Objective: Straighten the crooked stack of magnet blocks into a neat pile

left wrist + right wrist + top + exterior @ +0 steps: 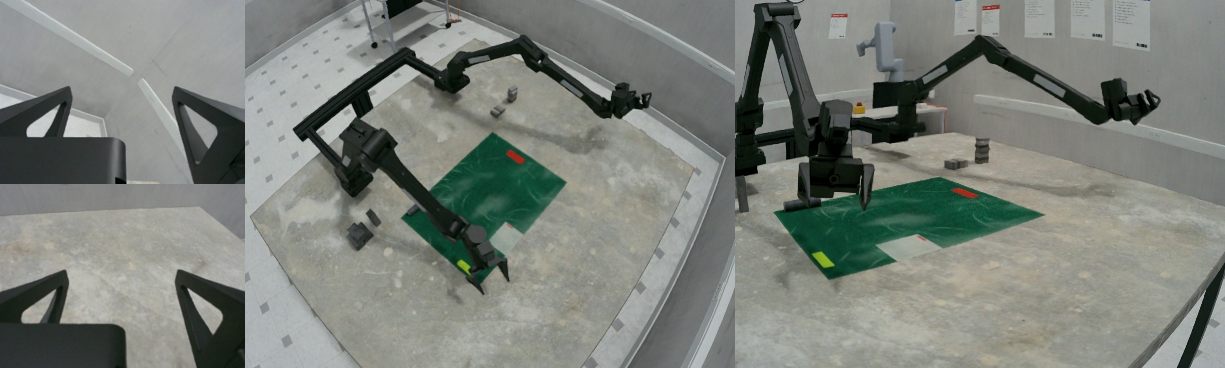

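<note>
A small upright stack of several grey blocks (512, 93) (982, 150) stands on the table beyond the green mat. Its blocks look offset from one another; the exact offsets are too small to tell. My left gripper (648, 100) (1149, 111) (122, 92) is open and empty, raised high and far to the right of the stack in the top and exterior views, facing the walls. My right gripper (495, 286) (837, 206) (122, 275) is open and empty, above the mat's near end in the top view, far from the stack. Neither wrist view shows the stack.
Low grey blocks (497, 110) (956, 164) lie close beside the stack. The green mat (480, 175) (900, 215) bears red, yellow and pale patches. A dark cylinder (412, 210) (795, 204) lies at its edge. A dark lumpy object (360, 235) and an upright slab (373, 217) (742, 195) stand near the right arm's base.
</note>
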